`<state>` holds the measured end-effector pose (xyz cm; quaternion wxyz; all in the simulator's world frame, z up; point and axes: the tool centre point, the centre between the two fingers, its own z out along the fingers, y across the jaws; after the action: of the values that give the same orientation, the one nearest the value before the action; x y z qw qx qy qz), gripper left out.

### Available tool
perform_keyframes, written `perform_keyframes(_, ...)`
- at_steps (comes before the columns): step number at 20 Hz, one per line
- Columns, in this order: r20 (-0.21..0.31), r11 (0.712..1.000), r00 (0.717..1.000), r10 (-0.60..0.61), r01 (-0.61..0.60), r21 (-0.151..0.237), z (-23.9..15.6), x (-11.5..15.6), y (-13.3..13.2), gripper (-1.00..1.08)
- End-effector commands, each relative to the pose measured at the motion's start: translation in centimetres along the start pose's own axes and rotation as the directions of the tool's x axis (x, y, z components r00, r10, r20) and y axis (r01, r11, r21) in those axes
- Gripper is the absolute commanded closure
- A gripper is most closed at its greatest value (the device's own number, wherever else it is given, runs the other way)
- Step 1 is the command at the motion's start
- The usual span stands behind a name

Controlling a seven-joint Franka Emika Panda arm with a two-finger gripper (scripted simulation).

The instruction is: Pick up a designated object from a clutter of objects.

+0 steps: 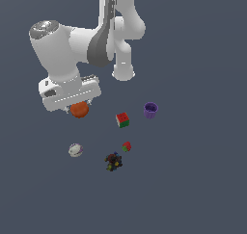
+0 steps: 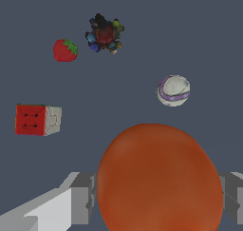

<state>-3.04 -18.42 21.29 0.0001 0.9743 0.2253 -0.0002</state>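
The orange-red ball (image 1: 80, 110) sits right under my hand at the exterior view's left. In the wrist view the ball (image 2: 159, 178) fills the space between my two fingers (image 2: 83, 197), which press against its sides. My gripper (image 1: 78, 106) is shut on the ball. I cannot tell whether the ball is off the floor. The other clutter lies apart from it: a red-green cube (image 1: 122, 120), a purple cup (image 1: 150, 110), a whitish ball (image 1: 75, 150), a tiny red-green strawberry-like piece (image 1: 126, 146) and a dark multicoloured lump (image 1: 113, 161).
The arm's white base post (image 1: 123, 69) stands behind the clutter. In the wrist view the cube (image 2: 38, 120), strawberry piece (image 2: 65, 50), dark lump (image 2: 104, 34) and whitish ball (image 2: 173, 90) lie beyond the held ball on the grey floor.
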Motion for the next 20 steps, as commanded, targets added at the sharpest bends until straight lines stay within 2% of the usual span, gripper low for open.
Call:
perform_keyframes(1, 0.000, 1.000, 1.000, 0.000, 0.000, -0.001, -2.7, -0.1, 0.4, 1.08)
perform_keyframes(12, 0.000, 1.000, 1.000, -0.001, 0.001, 0.000, -13.6, -0.3, 2.3, 1.08)
perform_keyframes(20, 0.000, 1.000, 1.000, -0.002, 0.002, 0.000, -18.5, -0.3, 3.3, 1.08)
